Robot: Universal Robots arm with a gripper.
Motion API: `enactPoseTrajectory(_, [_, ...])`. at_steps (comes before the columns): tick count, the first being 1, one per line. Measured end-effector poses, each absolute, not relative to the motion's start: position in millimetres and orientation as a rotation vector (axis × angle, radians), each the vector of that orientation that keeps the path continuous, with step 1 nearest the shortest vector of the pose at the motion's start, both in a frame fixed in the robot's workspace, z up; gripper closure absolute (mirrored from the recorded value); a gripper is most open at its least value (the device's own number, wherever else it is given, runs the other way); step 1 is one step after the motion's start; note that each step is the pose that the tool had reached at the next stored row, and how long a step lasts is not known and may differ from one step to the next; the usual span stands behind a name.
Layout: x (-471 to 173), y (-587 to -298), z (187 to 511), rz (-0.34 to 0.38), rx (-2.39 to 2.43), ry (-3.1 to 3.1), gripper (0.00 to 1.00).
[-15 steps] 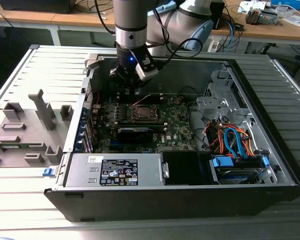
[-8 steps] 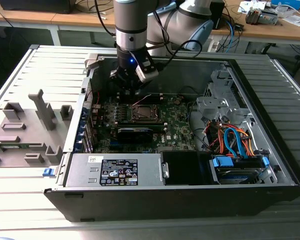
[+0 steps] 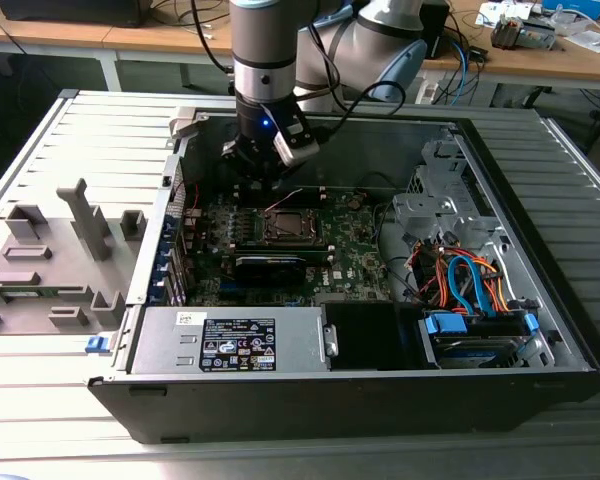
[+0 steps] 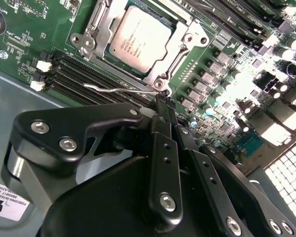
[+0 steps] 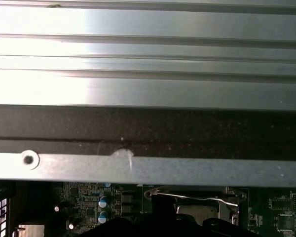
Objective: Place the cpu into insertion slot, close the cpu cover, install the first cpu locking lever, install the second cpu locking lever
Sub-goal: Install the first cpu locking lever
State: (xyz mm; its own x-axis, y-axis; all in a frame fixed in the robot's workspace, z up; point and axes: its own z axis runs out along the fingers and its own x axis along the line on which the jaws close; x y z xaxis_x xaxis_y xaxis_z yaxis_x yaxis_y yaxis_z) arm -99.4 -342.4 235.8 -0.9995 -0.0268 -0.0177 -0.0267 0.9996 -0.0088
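Arm reaches down into the open case (image 3: 540, 330), gripper (image 4: 162, 106) low over the green board (image 3: 355, 255) near the case's back wall, fingers closed together, tips at the wire lever (image 4: 121, 90) by the socket corner; can't tell if the lever is pinched. Cpu (image 4: 140, 37) lies flat in the slot (image 3: 288, 225), silvery top up, cover (image 4: 185, 42) down around it. Lever slants up from the socket corner out over the black memory slots (image 4: 84, 79). Capacitors and chokes crowd the other side. Drive cage and cables sit well apart on the exterior view's right
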Motion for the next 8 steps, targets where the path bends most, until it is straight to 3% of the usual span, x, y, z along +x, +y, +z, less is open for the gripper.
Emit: enactPoseTrajectory(8, [-97.3, -340.2, 230.4, -0.013, -0.069, 3.123, 0.89])
